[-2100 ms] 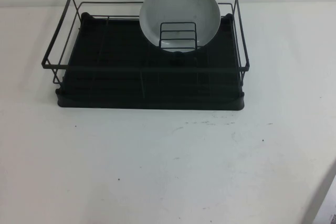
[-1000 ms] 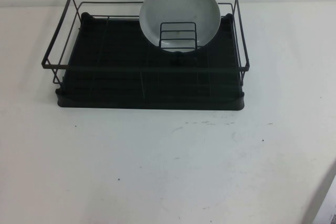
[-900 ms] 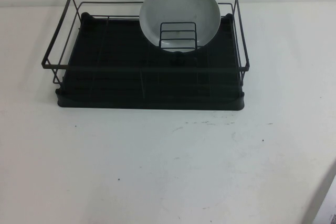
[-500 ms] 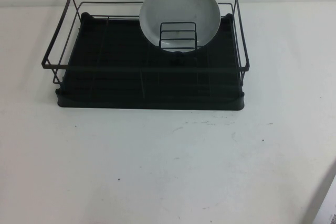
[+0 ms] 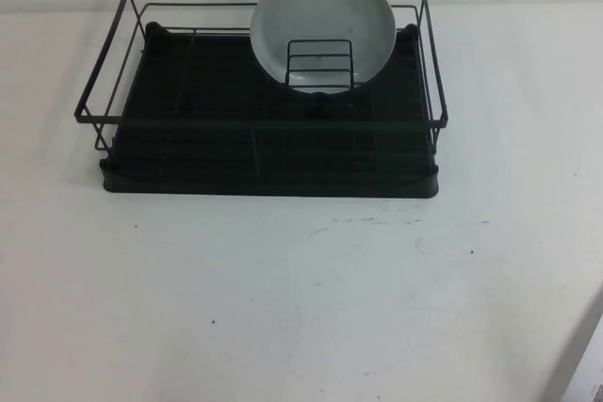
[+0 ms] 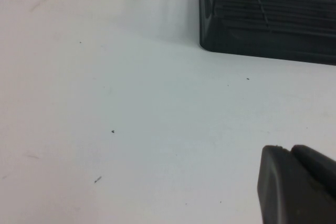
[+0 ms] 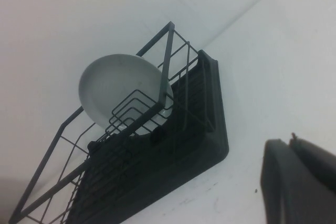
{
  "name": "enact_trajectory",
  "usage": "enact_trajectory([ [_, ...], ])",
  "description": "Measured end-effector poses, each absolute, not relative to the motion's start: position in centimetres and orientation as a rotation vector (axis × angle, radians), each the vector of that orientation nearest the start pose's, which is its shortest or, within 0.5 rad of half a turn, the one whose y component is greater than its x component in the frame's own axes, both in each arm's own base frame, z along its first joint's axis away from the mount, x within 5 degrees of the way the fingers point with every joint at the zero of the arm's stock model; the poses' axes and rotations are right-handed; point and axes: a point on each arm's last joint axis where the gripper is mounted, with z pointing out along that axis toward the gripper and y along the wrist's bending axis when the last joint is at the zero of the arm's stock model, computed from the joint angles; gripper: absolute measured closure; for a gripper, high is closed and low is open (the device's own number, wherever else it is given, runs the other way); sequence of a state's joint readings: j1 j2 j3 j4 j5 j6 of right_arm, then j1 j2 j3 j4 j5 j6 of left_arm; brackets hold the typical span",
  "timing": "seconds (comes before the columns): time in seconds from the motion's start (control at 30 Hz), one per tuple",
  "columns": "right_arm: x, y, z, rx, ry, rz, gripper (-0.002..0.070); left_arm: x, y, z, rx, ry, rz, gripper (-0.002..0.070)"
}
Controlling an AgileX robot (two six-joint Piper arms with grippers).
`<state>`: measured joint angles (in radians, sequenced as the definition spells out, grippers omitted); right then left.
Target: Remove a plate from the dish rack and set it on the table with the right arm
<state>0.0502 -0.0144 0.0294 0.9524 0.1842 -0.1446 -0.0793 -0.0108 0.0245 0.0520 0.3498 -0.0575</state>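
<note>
The pale grey-blue plate [image 5: 322, 18] stands upright at the back right of the black wire dish rack [image 5: 264, 152], leaning behind the small wire holder [image 5: 320, 65]. The right wrist view shows the plate [image 7: 113, 85] and the rack [image 7: 157, 171] from the table's right side. My right gripper [image 7: 290, 142] is shut and empty, low over the white table [image 5: 301, 298], well away from the rack. My left gripper [image 6: 289, 149] is shut and empty over the table, well away from the rack's front left corner [image 6: 262, 35]. Neither arm shows in the high view.
White table surface with small dark specks spreads in front of the rack and on both sides. A grey slanted edge [image 5: 582, 364] cuts the front right corner of the high view. A pale wall rises behind the rack.
</note>
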Motion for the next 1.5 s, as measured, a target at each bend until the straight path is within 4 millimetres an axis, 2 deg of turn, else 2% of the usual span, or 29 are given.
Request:
enact_trajectory([
  [0.13,5.5,1.7,19.8,0.492,1.582,0.776,0.0694,5.3,-0.3,17.4,0.053,1.846,-0.045,0.0679],
  [0.27,6.1,2.0,23.2,0.422,1.626,0.746,0.0694,5.3,-0.3,17.4,0.053,1.846,-0.045,0.0679],
  [0.4,8.4,2.8,26.5,0.233,1.778,0.645,0.0694,5.3,-0.3,17.4,0.053,1.846,-0.045,0.0679],
  [0.5,11.1,3.2,28.8,0.103,1.868,0.578,0.0694,5.3,-0.3,17.4,0.053,1.846,-0.045,0.0679],
  [0.67,17.7,4.1,31.3,-0.056,2.013,0.531,0.0694,5.3,-0.3,17.4,0.053,1.846,-0.045,0.0679],
  [0.93,28.4,5.9,33.2,-0.261,2.085,0.532,0.0694,5.3,-0.3,17.4,0.053,1.846,-0.045,0.0679],
  [1.07,32.7,7.7,33.9,-0.347,2.065,0.541,0.0694,5.3,-0.3,17.4,0.053,1.846,-0.045,0.0679],
  [1.27,37.8,10.7,34.0,-0.557,2.009,0.532,0.0694,5.3,-0.3,17.4,0.053,1.846,-0.045,0.0679],
  [1.33,39.1,11.8,33.6,-0.611,2.003,0.546,0.0694,5.3,-0.3,17.4,0.053,1.846,-0.045,0.0679],
  [1.5,41.8,13.0,33.4,-0.66,1.967,0.543,0.0666,5.3,-0.3,17.4,0.053,1.846,-0.045,0.0679],
])
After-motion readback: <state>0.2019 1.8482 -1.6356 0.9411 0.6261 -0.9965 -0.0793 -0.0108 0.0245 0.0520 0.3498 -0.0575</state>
